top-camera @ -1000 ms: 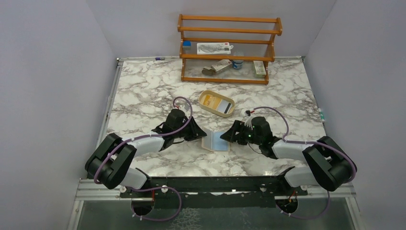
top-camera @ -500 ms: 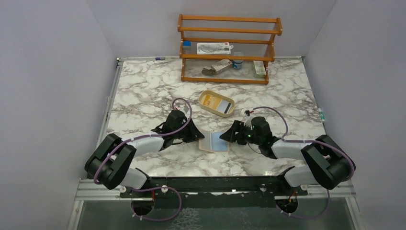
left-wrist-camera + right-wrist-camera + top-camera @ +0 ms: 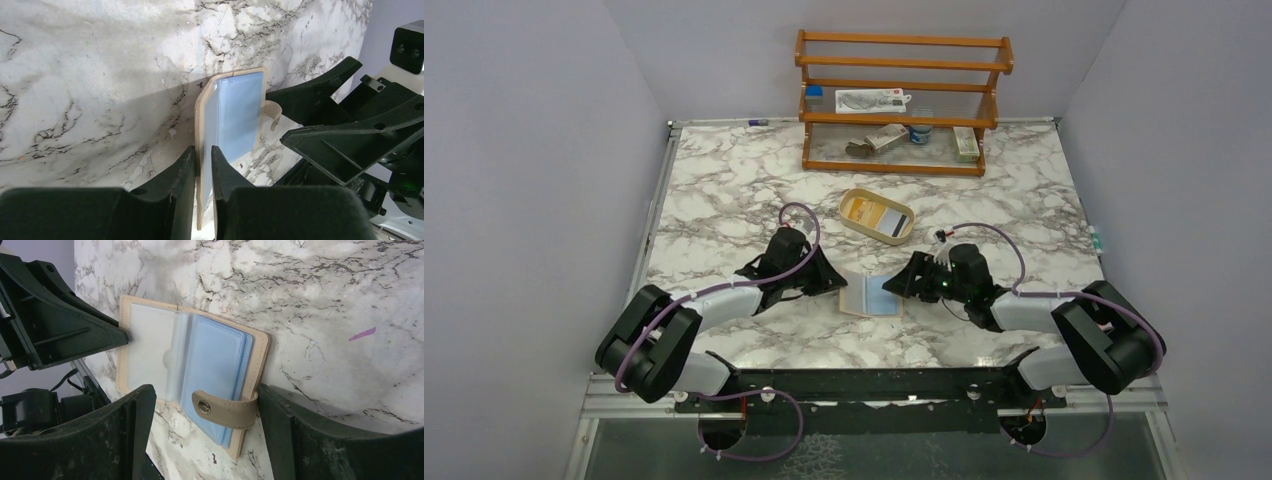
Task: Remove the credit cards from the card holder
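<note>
Pretty tight: left claw and right claw hem the card holder in sideways, tray behind, open tabletop in front.

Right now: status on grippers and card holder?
Left gripper jaws shut on card holder edge. Right gripper jaws open beside it. Cards in tray. Nothing blocking.

Tan card holder lies open on worktop, blue sleeves up; yellow-orange card and grey card inside oval tray.
</note>
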